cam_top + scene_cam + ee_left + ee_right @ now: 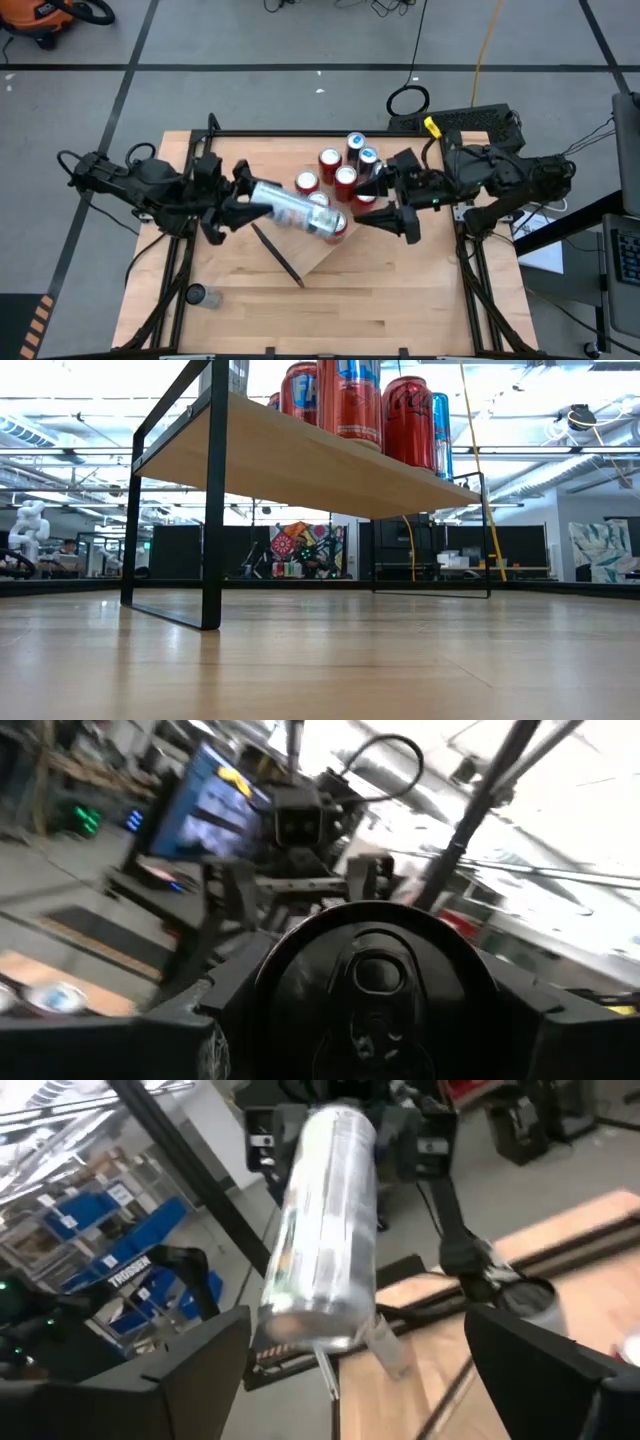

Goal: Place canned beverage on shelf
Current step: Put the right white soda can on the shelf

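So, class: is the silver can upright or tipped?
Tipped: the silver can lies sideways above the shelf, held at one end by the left gripper.

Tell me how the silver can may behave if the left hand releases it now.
The silver can lies sideways in the left hand, so it would probably roll. Its tall, smooth wall looks slippery. Set upright, it may tip easily near the red cans.

Around my bench [330, 300] the floor [250, 95] is grey, crossed by dark tape lines, with an orange vacuum [45, 18] at one corner and a yellow cable [487, 45] trailing across it. Looking level across the room, I see a bright white ceiling [560, 390] with pipes and strip lights, dark partitions [180, 550], a colourful mural [300, 545] and a white figure [28, 525] far off.
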`<control>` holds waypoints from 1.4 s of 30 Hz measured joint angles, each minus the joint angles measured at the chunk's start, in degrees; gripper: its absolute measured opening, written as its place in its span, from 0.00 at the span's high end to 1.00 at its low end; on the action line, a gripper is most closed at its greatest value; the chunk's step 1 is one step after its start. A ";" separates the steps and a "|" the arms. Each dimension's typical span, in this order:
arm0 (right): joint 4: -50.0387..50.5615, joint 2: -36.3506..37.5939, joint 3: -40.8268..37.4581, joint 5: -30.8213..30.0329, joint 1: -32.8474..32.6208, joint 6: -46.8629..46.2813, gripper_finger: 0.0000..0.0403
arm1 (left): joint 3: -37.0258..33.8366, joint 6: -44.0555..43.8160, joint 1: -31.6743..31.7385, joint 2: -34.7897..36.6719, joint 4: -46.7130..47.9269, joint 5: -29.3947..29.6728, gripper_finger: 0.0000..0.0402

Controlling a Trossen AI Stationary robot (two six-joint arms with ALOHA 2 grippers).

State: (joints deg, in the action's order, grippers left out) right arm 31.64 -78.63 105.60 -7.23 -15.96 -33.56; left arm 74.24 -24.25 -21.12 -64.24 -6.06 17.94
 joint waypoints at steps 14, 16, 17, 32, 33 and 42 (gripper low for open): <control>-5.28 -5.73 -0.02 1.54 -0.92 1.94 0.14 | 0.02 -2.60 -3.02 -0.26 7.05 3.42 0.39; -5.27 -5.73 -0.02 1.75 -0.64 2.72 0.14 | 0.02 -3.90 -3.00 -0.27 8.93 3.69 0.39; -5.24 -5.71 -0.02 1.76 -0.46 3.10 0.14 | 0.04 -4.60 -3.00 -0.25 10.35 3.71 0.39; -5.62 -12.66 -0.02 7.75 2.04 8.77 0.14 | 0.07 -7.06 -3.00 -0.65 18.59 3.91 0.39; -6.10 -13.18 -0.02 7.71 2.02 8.74 0.14 | 0.07 -7.18 -3.02 -0.67 19.34 3.90 0.39; -8.26 -17.49 -0.02 7.07 2.00 9.71 0.14 | 0.07 -8.04 -3.02 -1.82 19.16 3.19 0.39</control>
State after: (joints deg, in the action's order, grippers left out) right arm 23.37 -96.12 105.58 -0.16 -13.96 -23.85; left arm 74.30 -32.29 -24.14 -66.06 13.10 21.12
